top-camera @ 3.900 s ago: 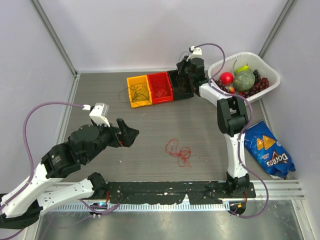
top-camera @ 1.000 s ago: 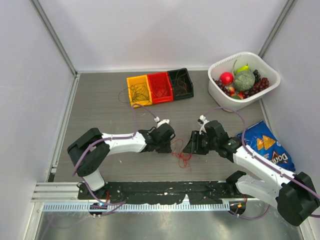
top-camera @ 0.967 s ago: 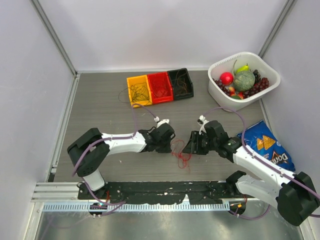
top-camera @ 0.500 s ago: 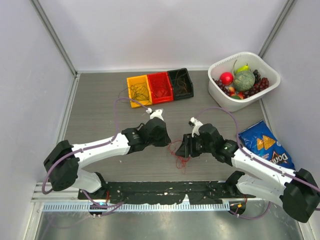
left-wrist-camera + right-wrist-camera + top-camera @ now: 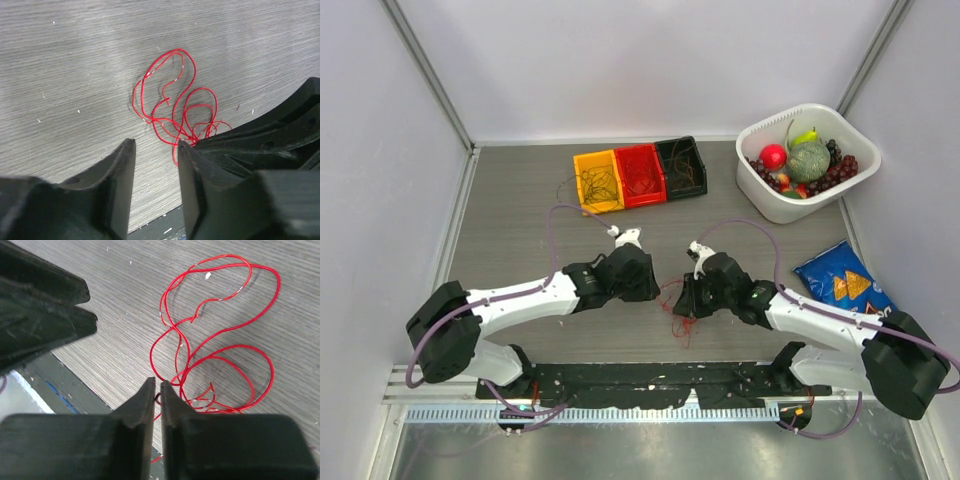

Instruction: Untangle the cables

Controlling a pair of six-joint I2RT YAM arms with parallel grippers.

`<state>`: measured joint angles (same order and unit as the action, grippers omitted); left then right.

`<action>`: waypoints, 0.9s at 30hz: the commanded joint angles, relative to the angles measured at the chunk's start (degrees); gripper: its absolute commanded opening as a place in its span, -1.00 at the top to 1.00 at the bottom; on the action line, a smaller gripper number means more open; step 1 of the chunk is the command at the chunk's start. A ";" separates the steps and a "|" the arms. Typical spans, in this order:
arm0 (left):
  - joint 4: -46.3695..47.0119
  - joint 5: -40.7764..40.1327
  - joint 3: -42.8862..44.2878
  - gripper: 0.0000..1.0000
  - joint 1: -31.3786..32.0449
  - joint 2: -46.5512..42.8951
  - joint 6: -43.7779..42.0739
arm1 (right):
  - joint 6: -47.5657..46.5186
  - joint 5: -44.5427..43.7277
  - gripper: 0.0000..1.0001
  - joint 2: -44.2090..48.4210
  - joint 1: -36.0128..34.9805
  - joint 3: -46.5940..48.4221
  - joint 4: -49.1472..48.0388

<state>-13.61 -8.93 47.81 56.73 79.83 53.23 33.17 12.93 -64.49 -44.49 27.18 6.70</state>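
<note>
A tangle of thin red cables [image 5: 682,312] lies in loose loops on the grey table between my two grippers. From the left wrist camera, the red cables [image 5: 172,107] lie just beyond my left gripper [image 5: 156,145], which is open with only bare table between its fingers. The right gripper's black body [image 5: 280,130] touches the tangle's right side there. My right gripper [image 5: 159,386] has its jaws pressed almost together on a strand at the edge of the red cables [image 5: 215,350]. Seen from above, the left gripper [image 5: 655,288] and right gripper [image 5: 680,300] nearly meet.
Yellow [image 5: 597,180], red [image 5: 640,172] and black [image 5: 682,166] bins at the back hold more cables; a dark strand [image 5: 568,190] hangs out of the yellow one. A white fruit basket [image 5: 790,210] stands back right. A blue chips bag [image 5: 845,290] lies right.
Both arms have shifted nearer the tangle. The left gripper's jaws have come apart. The right gripper's jaws have closed onto a red strand.
</note>
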 commanded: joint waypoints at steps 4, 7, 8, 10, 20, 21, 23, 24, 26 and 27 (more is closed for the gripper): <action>6.03 2.60 -0.52 -0.12 0.22 1.56 1.00 | 0.14 -0.63 0.99 4.70 -0.33 2.35 -0.46; 13.22 2.43 -4.73 -0.15 0.22 -3.61 -0.40 | 1.37 0.78 0.99 9.90 -0.33 4.89 2.08; 16.47 2.42 -6.75 -0.16 0.22 -6.42 -1.19 | 1.81 1.30 0.99 11.91 -0.33 6.73 2.61; 19.75 1.20 -9.83 -0.16 0.22 -11.60 -2.51 | 2.78 3.67 0.99 14.20 -0.42 9.71 2.97; 20.73 3.03 -13.97 -0.46 0.22 -37.09 -12.36 | 4.10 11.15 0.99 14.84 -0.25 32.82 1.39; 20.03 3.39 -13.80 -0.48 0.22 -38.94 -13.23 | 3.92 11.59 0.99 13.70 -0.25 35.55 1.21; 17.92 3.22 -12.84 -0.52 0.14 -41.76 -13.94 | 3.75 12.73 0.99 12.03 -0.25 39.24 1.04; 16.96 3.48 -12.48 -0.52 0.22 -42.82 -14.29 | 4.01 13.00 0.99 11.41 -0.25 40.66 0.77; 16.68 5.57 -12.30 -0.55 0.22 -44.49 -14.82 | 4.62 13.44 0.99 9.65 -0.33 44.00 -0.37; 17.38 6.72 -12.48 -0.60 0.22 -45.11 -15.00 | 4.97 13.79 0.99 8.86 -0.25 46.27 -1.50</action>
<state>3.36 -5.87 34.26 56.73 36.82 41.54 36.73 24.10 -52.88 -44.53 67.02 8.80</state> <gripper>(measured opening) 0.770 0.033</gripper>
